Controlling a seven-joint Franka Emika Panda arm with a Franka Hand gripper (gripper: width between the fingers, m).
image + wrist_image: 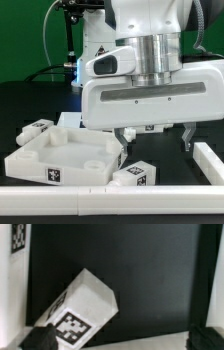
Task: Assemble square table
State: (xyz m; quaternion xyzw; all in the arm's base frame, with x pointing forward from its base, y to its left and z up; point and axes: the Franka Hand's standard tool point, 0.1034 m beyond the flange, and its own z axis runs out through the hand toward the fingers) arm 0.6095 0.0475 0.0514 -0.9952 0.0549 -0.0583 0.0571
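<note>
The square table's top (60, 152), a white tray with corner sockets, lies at the exterior view's left on the black table. One white tagged leg (134, 176) lies in front of it, just below my gripper (156, 138). The gripper hangs open above the table and holds nothing. In the wrist view this leg (85, 305) lies tilted on the black surface, with its tagged end beside one dark finger (40, 339). The other finger (210, 336) stands far from it, and the gripper (125, 341) shows open. Two more legs (38, 128) (68, 120) rest behind the top.
A long white rail (100, 196) runs along the front edge, and another white rail (210, 165) stands at the exterior view's right. In the wrist view a white tagged surface (14, 258) borders the dark floor.
</note>
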